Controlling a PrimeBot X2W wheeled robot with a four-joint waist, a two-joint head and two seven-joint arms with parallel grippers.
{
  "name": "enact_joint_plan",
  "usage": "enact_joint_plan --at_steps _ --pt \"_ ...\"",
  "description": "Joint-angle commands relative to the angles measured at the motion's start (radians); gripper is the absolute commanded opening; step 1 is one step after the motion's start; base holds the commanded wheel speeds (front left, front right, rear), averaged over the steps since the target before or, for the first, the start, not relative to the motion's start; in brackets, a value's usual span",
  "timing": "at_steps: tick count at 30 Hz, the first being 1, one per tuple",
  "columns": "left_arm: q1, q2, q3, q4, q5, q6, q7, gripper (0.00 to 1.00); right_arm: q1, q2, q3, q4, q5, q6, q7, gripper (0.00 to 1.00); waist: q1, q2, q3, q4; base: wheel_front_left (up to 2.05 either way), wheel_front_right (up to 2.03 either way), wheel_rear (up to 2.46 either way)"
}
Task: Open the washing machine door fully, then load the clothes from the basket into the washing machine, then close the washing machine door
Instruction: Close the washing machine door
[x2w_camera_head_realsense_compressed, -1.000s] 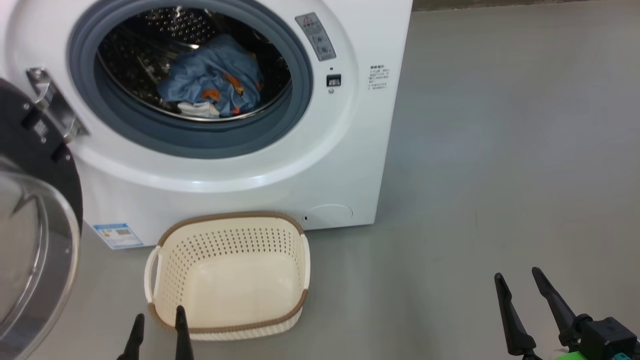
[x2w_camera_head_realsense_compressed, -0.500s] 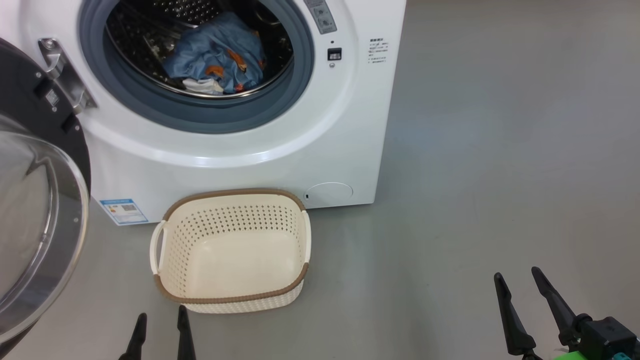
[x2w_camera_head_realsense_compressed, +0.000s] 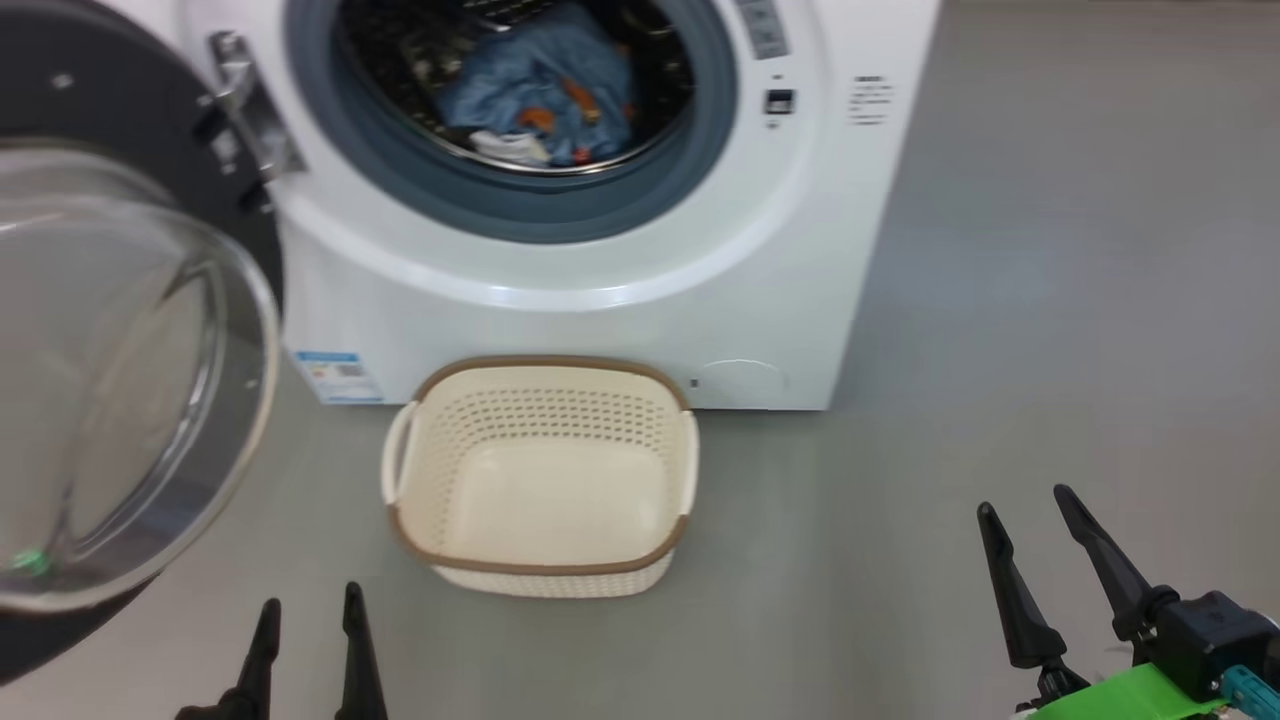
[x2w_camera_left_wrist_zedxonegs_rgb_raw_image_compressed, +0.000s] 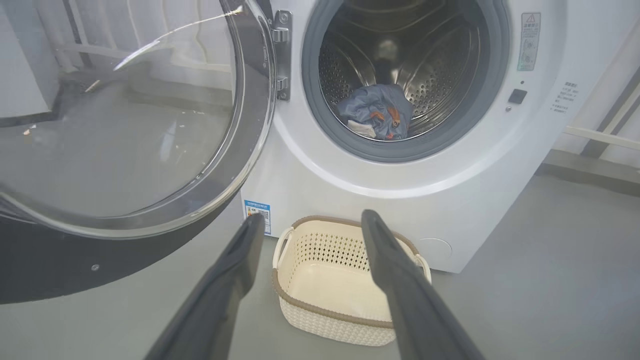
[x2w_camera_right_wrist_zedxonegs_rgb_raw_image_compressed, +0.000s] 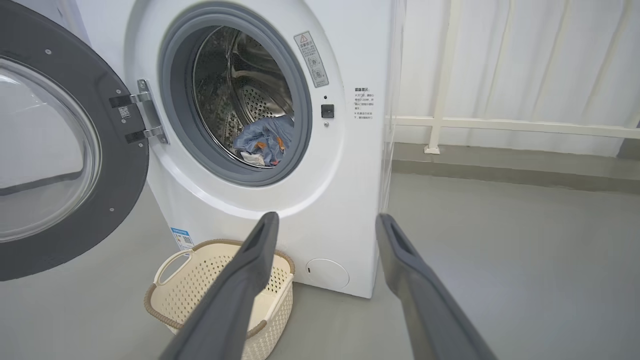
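A: Left gripper (x2w_camera_head_realsense_compressed: 310, 596) spread wide, empty; right gripper (x2w_camera_head_realsense_compressed: 1024, 500) likewise.
B: Load?
A: The clothes (x2w_camera_head_realsense_compressed: 545, 95) lay in the drum of the washing machine (x2w_camera_head_realsense_compressed: 560, 330); the basket (x2w_camera_head_realsense_compressed: 545, 362) stood bare just before it.
B: Then the washing machine door (x2w_camera_head_realsense_compressed: 120, 350) (swung out left) wanted closing, I judged: push flat on its black rim, not the glass, following the hinge arc until it latched.

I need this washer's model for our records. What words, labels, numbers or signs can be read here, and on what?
Nothing is sharp enough to quote.
On the washing machine front, warning sticker: red triangle sign, words too small.
Beside it, printed block: too small.
At the lower corner, blue label: blurred.
On the door, tag by the hinge: too small.
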Motion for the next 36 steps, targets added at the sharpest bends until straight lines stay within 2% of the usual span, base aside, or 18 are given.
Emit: enact_joint_plan --at_steps 1,11,18,29,33,34,35,36 --pt "-0.041 0.01 0.035 -0.041 -0.016 0.012 -0.006 1.0 -0.041 -0.024 0.036 -0.029 -0.006 0.002 -0.012 1.0 0.0 0.0 0.009 0.103 0.0 0.0 0.0" --pt "-0.03 0.01 0.018 -0.066 -0.052 0.035 -0.006 1.0 -0.083 -0.083 0.099 -0.032 -0.009 0.002 -0.012 1.0 0.0 0.0 0.021 0.327 0.0 0.0 0.0" --pt "-0.029 0.01 0.016 -0.068 -0.068 0.04 -0.006 1.0 -0.098 -0.111 0.136 -0.035 -0.011 0.002 -0.012 1.0 0.0 0.0 0.02 0.415 0.0 0.0 0.0" --pt "0.004 0.01 0.043 -0.113 -0.098 0.076 -0.006 1.0 -0.133 -0.124 0.187 -0.012 -0.001 0.002 -0.012 1.0 0.0 0.0 0.03 0.425 0.0 0.0 0.0" --pt "0.003 0.01 0.073 -0.116 -0.149 0.079 -0.006 1.0 -0.135 -0.122 0.191 -0.011 0.001 0.002 -0.012 1.0 0.0 0.0 0.033 0.425 0.0 0.0 0.0" --pt "0.0 0.01 0.09 -0.114 -0.19 0.078 -0.006 0.42 -0.135 -0.121 0.191 -0.011 0.002 0.002 -0.012 1.0 0.0 0.0 0.034 0.425 0.0 0.0 0.0" --pt "-0.004 0.01 0.113 -0.112 -0.228 0.076 -0.006 0.0 -0.134 -0.12 0.19 -0.012 0.002 0.002 -0.012 1.0 0.0 0.0 0.034 0.425 0.0 0.0 0.0" --pt "-0.011 0.01 0.14 -0.109 -0.268 0.07 -0.006 0.0 -0.132 -0.118 0.189 -0.012 0.002 0.002 -0.012 1.0 0.0 0.0 0.035 0.425 0.0 0.0 0.0"
